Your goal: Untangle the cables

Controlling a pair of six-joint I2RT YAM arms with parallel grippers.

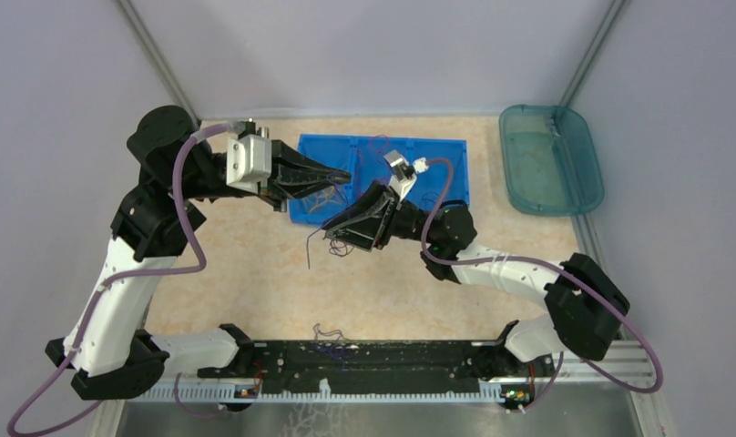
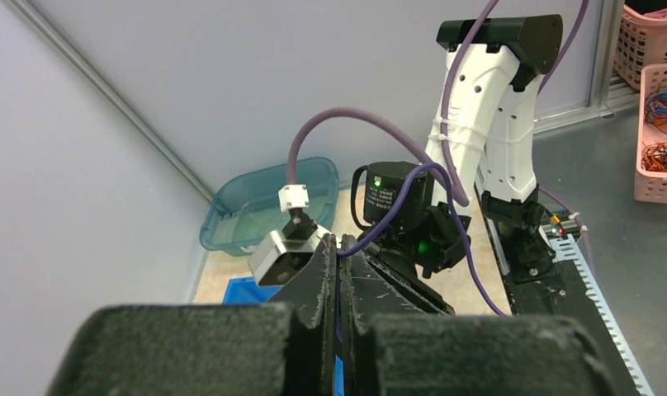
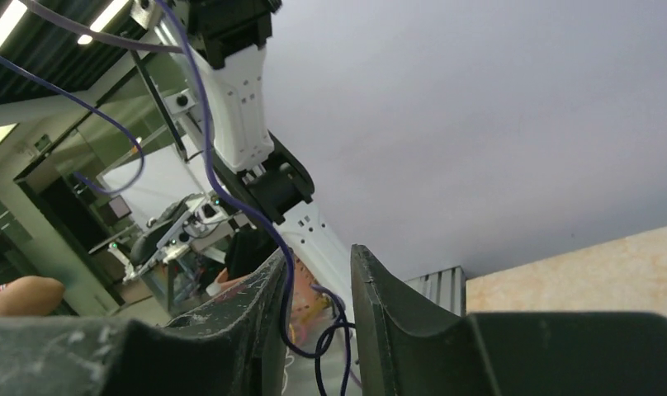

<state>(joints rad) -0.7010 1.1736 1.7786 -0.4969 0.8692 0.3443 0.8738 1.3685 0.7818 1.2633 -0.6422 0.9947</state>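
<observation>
Dark purple cables [image 1: 321,202] lie in a loose tangle on the blue tray [image 1: 442,155]. My left gripper [image 1: 346,176] hovers over the tray's left part, shut on a thin dark purple cable [image 2: 388,219] that leaves its tips [image 2: 340,246]. My right gripper [image 1: 331,234] sits just in front of the tray, facing left. Its jaws [image 3: 318,252] stand apart, with dark purple cable loops [image 3: 330,338] in the gap; one strand lies along the left finger. A thin strand [image 1: 309,248] hangs down beside the right gripper.
A teal bin [image 1: 551,159] stands at the back right corner. A small bunch of purple cables [image 1: 331,333] lies by the black rail at the near edge. Grey walls close in the left, back and right sides.
</observation>
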